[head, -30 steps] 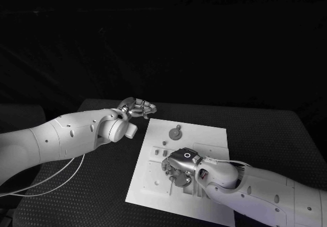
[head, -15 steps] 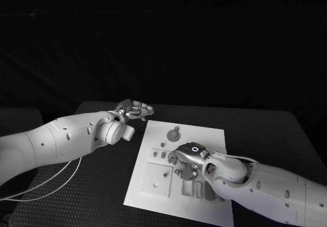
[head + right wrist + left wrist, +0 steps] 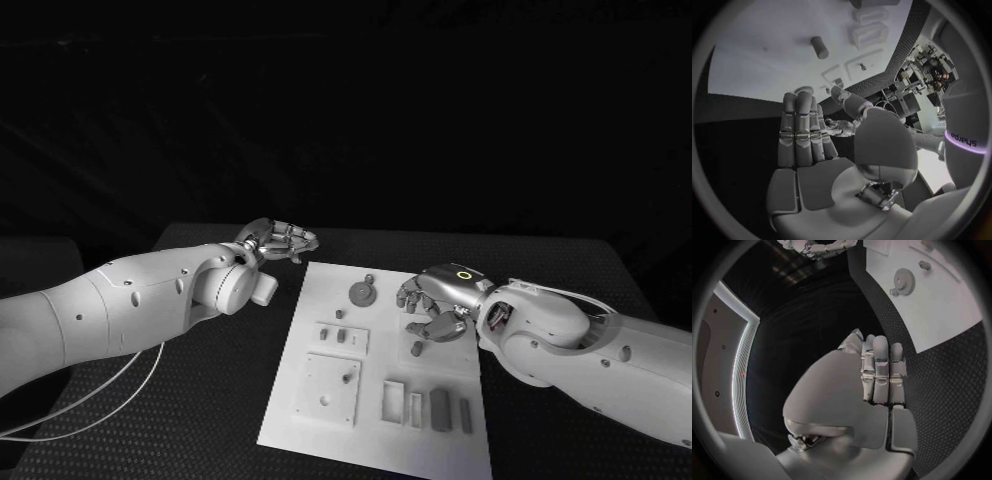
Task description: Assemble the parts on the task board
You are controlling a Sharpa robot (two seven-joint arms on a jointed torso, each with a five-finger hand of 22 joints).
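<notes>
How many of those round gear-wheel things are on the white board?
1 that I can make out: a gear near the far end of the task board, between the left hand and right hand. Others may be hidden under the right hand.

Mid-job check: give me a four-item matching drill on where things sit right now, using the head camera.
Things:
1. gear
2. left hand
3. right hand
4. dark bar

Places:
A. above the right side of the task board
B. off the task board, over the black table, past the board's far left corner
C. on the far part of the task board, left of the right hand
D. on the near part of the task board, toward its right edge

Pairs: 1-C, 2-B, 3-A, 4-D
</notes>
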